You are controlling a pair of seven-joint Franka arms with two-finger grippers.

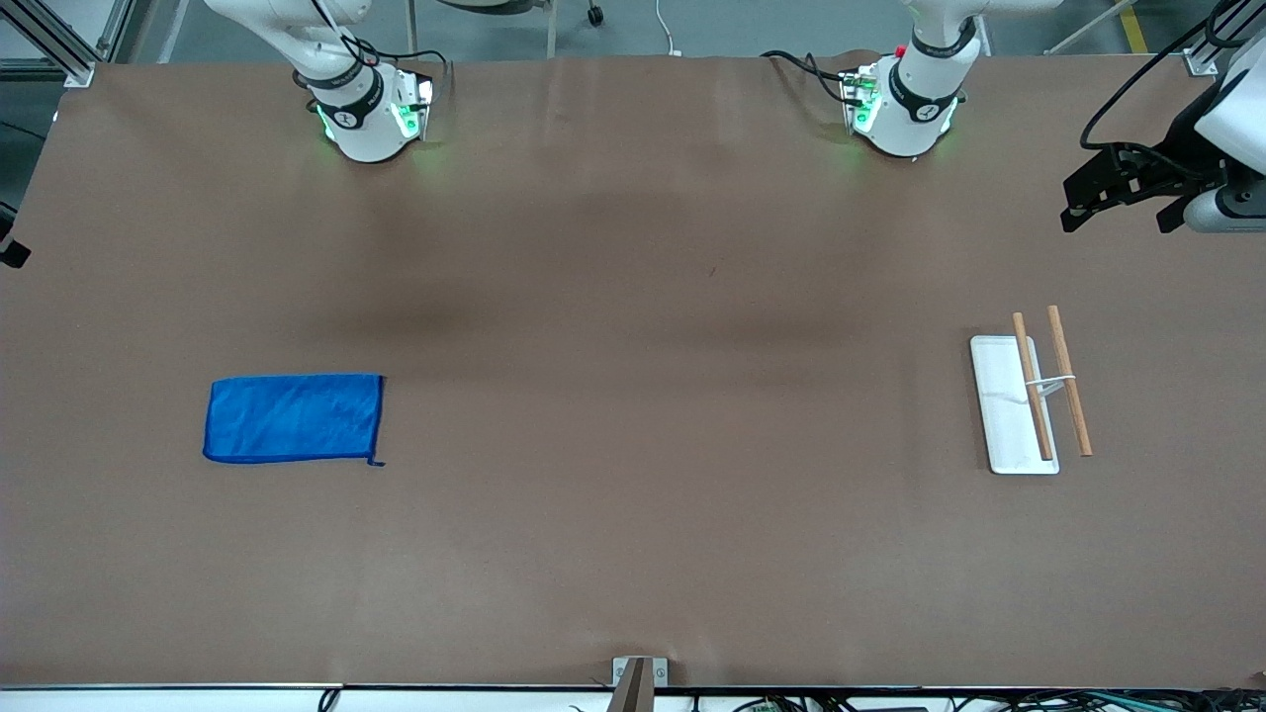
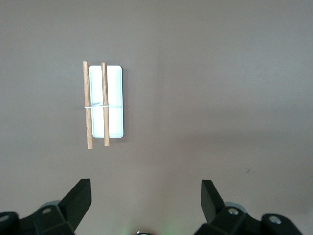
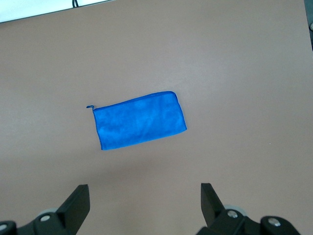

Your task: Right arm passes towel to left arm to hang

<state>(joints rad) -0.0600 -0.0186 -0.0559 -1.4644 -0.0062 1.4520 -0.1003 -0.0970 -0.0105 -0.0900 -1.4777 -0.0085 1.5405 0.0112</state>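
Where the brown table [image 1: 633, 554] spreads across the whole front view, both white arms rise from bases along its robot edge, each base glowing green. No brand, label or legible writing shows on anything.

The right arm [image 1: 341, 74] is seen only near its base in the front view; its gripper [image 3: 145, 201] shows in the right wrist view, high over the towel, jaws spread wide and holding nothing.

The left arm [image 1: 1231, 109] reaches out over its own end of the table, and the left gripper [image 1: 1128, 193] hangs there in the air, jaws likewise parted and empty.

The towel [image 1: 294, 417], bright blue with darker stitched edges, lies flat on the table toward the right arm's end.

A rack [image 1: 1014, 405] with a white base and two wooden rods stands toward the left arm's end, well apart from the towel.
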